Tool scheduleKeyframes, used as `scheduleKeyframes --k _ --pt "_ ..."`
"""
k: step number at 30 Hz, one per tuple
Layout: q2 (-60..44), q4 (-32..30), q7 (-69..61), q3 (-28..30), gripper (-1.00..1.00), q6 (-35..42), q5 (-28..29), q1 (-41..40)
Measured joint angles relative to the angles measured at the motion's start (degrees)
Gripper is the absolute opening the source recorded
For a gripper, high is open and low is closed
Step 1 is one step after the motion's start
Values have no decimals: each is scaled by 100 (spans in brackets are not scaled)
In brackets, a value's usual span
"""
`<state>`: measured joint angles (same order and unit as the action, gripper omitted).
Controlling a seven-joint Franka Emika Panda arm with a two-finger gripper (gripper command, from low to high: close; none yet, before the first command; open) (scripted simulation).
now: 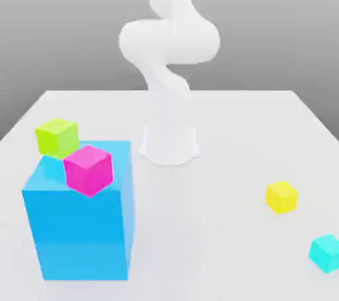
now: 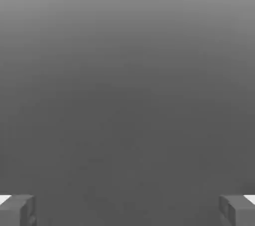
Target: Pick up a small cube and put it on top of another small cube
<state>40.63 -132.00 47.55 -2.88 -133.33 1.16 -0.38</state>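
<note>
Cyan cube (image 1: 326, 253) by the counter's (image 1: 205, 227) near right corner looks light and stiff, best pinched mid-sides; gripper's (image 2: 127, 211) spread wide, empty.

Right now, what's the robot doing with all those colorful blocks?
The robot arm isn't holding any block. Its end effector is open and empty. The small cyan cube sits on the table near the yellow cube, and neither is stacked on the other. The green cube and pink cube are by the top of the big blue block.
</note>
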Motion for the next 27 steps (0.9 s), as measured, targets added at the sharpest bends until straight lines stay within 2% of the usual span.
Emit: scheduleKeyframes --k 15,21,27 --pt "-3143 -131 1313 -1566 0 -931 1084 69" --pt "-4395 -182 1855 -1798 0 -1293 1546 561" --pt "-5573 -250 2180 -1963 0 -1707 1698 983"
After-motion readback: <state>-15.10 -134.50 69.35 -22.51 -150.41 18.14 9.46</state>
